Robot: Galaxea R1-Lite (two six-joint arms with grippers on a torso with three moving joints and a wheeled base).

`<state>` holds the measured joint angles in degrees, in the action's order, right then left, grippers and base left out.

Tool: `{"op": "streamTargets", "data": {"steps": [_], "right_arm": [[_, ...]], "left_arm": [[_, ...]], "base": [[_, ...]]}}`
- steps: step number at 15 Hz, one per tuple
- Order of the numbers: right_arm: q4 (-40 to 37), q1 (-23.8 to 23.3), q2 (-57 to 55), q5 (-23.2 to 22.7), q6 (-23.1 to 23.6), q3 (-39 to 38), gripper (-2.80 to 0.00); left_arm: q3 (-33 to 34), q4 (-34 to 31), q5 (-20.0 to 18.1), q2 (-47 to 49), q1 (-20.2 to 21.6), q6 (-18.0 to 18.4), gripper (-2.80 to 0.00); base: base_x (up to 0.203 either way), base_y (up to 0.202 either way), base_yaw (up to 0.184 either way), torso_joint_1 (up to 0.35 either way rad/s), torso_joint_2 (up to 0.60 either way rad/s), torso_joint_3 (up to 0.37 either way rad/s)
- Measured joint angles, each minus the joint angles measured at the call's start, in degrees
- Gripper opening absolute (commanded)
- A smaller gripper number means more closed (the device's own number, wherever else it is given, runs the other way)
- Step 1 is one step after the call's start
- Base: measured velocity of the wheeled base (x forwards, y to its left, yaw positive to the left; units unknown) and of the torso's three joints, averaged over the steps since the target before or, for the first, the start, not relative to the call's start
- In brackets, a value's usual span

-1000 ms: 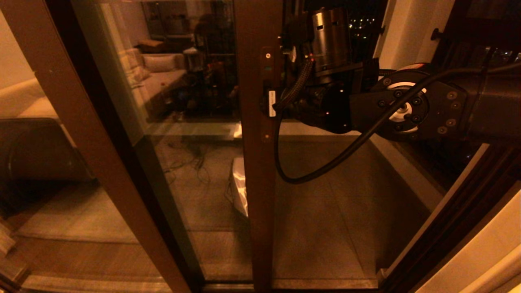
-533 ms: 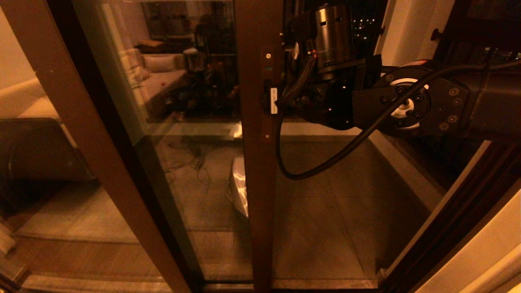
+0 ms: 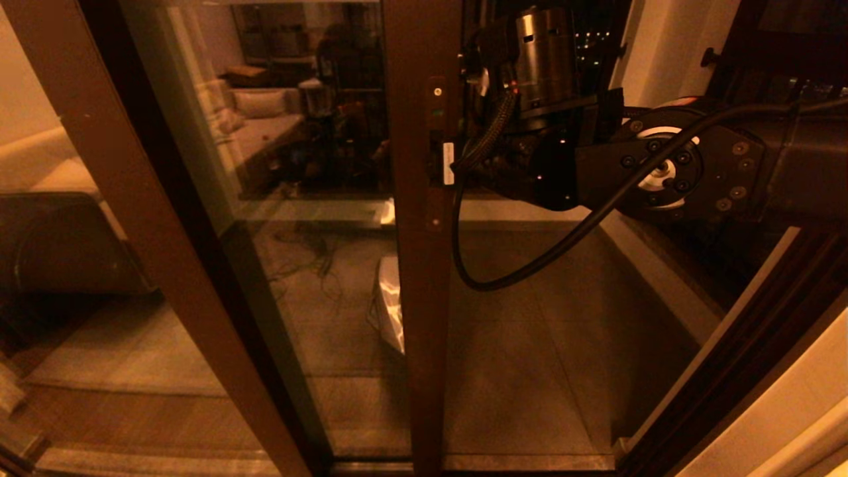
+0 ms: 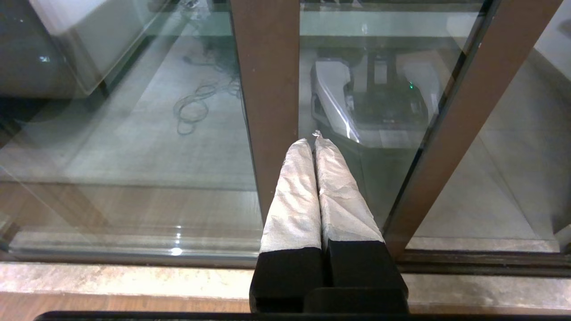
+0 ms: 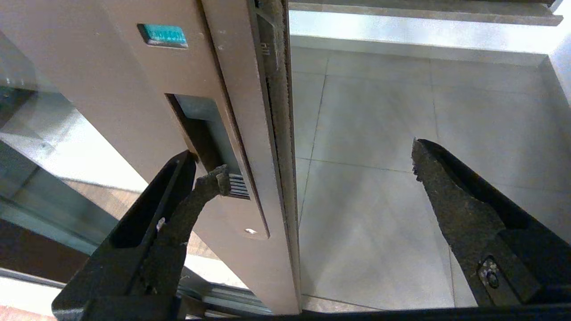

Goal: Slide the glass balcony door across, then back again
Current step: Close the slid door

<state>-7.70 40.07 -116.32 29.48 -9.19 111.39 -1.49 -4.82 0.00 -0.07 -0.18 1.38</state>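
Observation:
The glass balcony door (image 3: 318,199) stands before me, its brown handle upright (image 3: 421,278) near the middle of the head view. The slim recessed handle (image 3: 437,132) has my right gripper's white label (image 3: 448,162) beside it. My right arm (image 3: 662,172) reaches in from the right at handle height. In the right wrist view my right gripper (image 5: 317,165) is open and straddles the upright's edge, with one fingertip (image 5: 218,176) hooked in the handle recess (image 5: 203,129) and the other finger (image 5: 446,191) out over the balcony floor. My left gripper (image 4: 314,141), wrapped in white, is shut and empty, held up in front of the door's glass.
A second brown-framed pane (image 3: 132,199) slants at the left. The opening to the right of the upright shows the grey tiled balcony floor (image 3: 543,344) and a dark jamb with white wall (image 3: 762,371). A black cable (image 3: 503,281) loops under my right arm. The track (image 4: 468,263) runs along the sill.
My right arm has drawn slightly to the right, and the handle upright has edged right with it. The left gripper's movement cannot be judged.

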Motion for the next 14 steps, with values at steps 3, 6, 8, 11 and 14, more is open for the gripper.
{"op": "streamTargets", "data": {"steps": [3, 6, 8, 11, 14], "right_arm": [[-0.2, -0.3, 0.0, 0.0, 0.1, -0.1, 0.0], [-0.3, -1.1, 0.0, 0.0, 0.7, -0.1, 0.0], [-0.3, -1.4, 0.0, 0.1, 0.8, -0.2, 0.0], [-0.4, -1.7, 0.2, 0.1, 0.9, -0.4, 0.0], [-0.3, -2.0, 1.0, 0.1, 1.0, -1.4, 0.0]], "left_arm": [[0.0, 0.0, 0.0, 0.0, 0.0, 0.0, -2.8], [0.0, 0.0, 0.0, 0.0, 0.0, 0.0, -2.8], [0.0, 0.0, 0.0, 0.0, 0.0, 0.0, -2.8], [0.0, 0.0, 0.0, 0.0, 0.0, 0.0, -2.8], [0.0, 0.0, 0.0, 0.0, 0.0, 0.0, -2.8]], "base": [[0.0, 0.0, 0.0, 0.0, 0.0, 0.0], [0.0, 0.0, 0.0, 0.0, 0.0, 0.0], [0.0, 0.0, 0.0, 0.0, 0.0, 0.0], [0.0, 0.0, 0.0, 0.0, 0.0, 0.0], [0.0, 0.0, 0.0, 0.0, 0.0, 0.0]]}}
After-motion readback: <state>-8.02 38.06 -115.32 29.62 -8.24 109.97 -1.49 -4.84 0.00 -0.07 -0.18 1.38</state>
